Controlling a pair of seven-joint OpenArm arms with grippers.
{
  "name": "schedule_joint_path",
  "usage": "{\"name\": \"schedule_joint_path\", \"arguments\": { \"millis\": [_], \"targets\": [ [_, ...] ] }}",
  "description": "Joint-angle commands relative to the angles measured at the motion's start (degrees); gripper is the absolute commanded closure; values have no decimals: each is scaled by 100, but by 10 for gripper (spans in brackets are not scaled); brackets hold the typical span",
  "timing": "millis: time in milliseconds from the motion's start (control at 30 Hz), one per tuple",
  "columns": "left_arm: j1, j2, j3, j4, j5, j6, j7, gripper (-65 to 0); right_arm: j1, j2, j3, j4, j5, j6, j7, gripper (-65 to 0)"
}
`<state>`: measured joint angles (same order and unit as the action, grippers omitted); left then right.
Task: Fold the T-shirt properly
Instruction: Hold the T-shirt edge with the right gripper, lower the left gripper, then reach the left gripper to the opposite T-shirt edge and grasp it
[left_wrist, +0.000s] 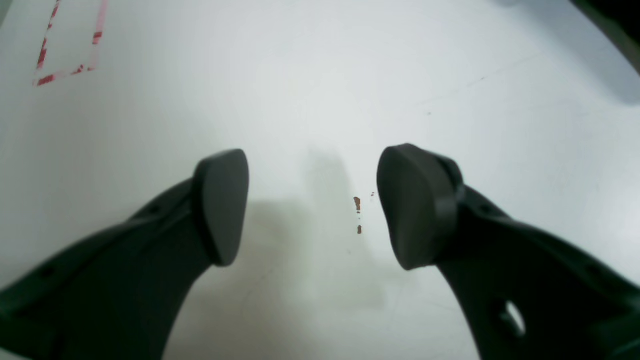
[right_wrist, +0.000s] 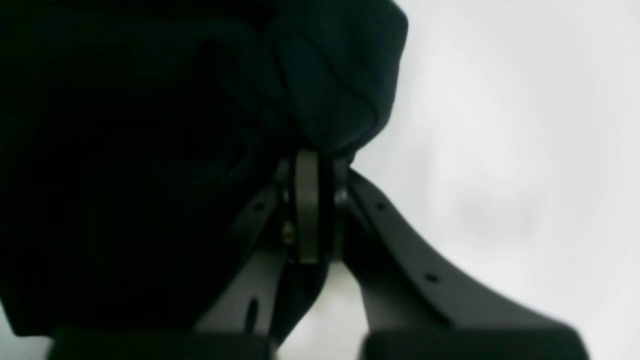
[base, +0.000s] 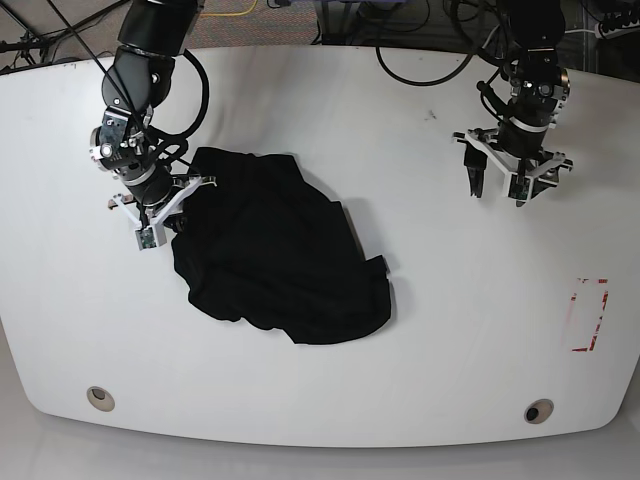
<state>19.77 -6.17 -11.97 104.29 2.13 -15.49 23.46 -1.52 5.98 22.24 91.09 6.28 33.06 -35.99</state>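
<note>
The black T-shirt (base: 280, 255) lies crumpled in a loose heap on the white table (base: 430, 330), left of centre. My right gripper (base: 170, 222) is at the heap's upper left edge. In the right wrist view it is shut (right_wrist: 315, 165) on a bunched fold of the T-shirt (right_wrist: 330, 85), and dark cloth fills the left half of that view. My left gripper (base: 497, 188) hangs over bare table at the back right, far from the shirt. Its two pads (left_wrist: 220, 207) stand wide apart and the left gripper (left_wrist: 317, 207) holds nothing.
A red tape rectangle (base: 588, 315) marks the table near its right edge, and its corner also shows as red tape (left_wrist: 65, 55). Two round holes (base: 99, 398) sit near the front edge. Cables (base: 420, 60) trail along the back. Small brown specks (left_wrist: 357, 205) dot the surface.
</note>
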Motion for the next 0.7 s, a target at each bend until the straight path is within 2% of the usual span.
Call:
{"name": "schedule_joint_path", "arguments": {
  "millis": [0, 333, 667],
  "targets": [
    [-119, 32, -16, 57, -16, 19, -59, -407, -22, 32, -10, 371, 57, -8, 107, 0],
    [-637, 183, 166, -314, -55, -45, 160, -414, -301, -140, -295, 1173, 27, -18, -238, -1],
    [-1189, 254, 361, -842, -70, -507, 449, -419, -316, -251, -346, 1479, -8, 56, -663, 0]
  ]
}}
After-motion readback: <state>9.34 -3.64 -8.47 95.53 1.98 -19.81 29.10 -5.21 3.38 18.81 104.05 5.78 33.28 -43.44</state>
